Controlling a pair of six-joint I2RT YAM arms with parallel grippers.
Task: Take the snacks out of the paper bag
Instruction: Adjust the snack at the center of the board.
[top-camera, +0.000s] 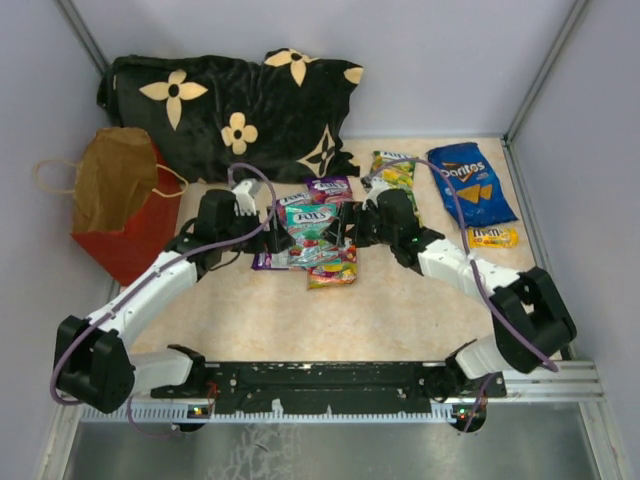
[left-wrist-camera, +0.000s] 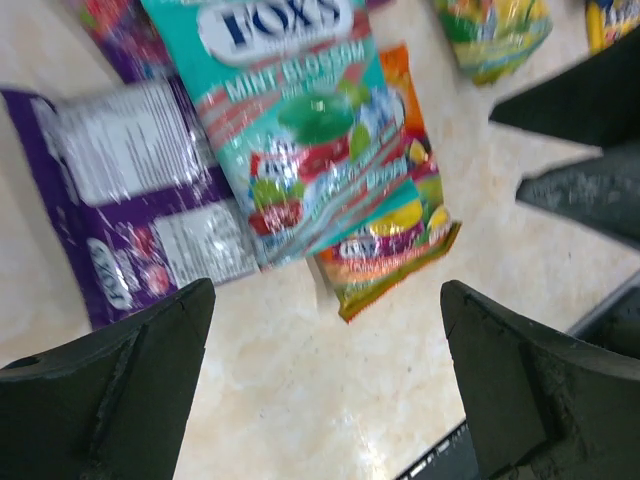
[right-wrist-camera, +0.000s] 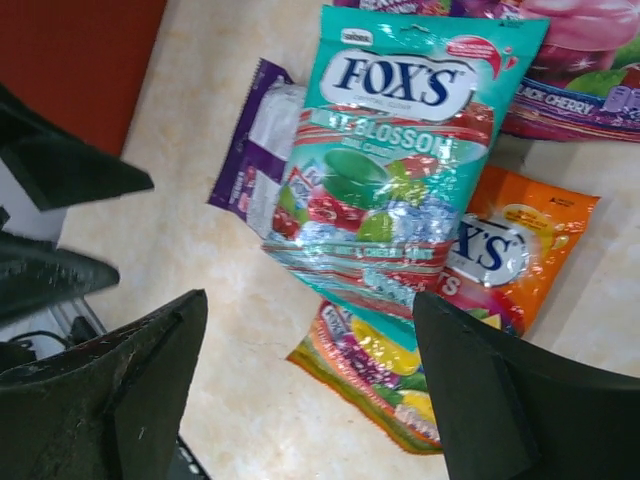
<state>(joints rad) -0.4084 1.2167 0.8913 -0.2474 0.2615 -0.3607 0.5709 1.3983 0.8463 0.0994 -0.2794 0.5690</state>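
Teal candy pouch (left-wrist-camera: 300, 130) lies atop other snacks (right-wrist-camera: 500, 260) on the table (top-camera: 300, 320), between the left gripper (left-wrist-camera: 325, 380) and the right gripper (right-wrist-camera: 310, 390), both with jaws apart and empty, while the red paper bag (top-camera: 125, 205) sits at the left edge.

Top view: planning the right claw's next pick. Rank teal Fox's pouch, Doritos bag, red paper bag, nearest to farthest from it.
From the right claw:
1. Teal Fox's pouch, just left of it.
2. Doritos bag, back right.
3. Red paper bag, far left.

The teal pouch (right-wrist-camera: 390, 170) reads FOX'S MINT BLOSSOM; the blue bag (top-camera: 470, 185), Doritos.
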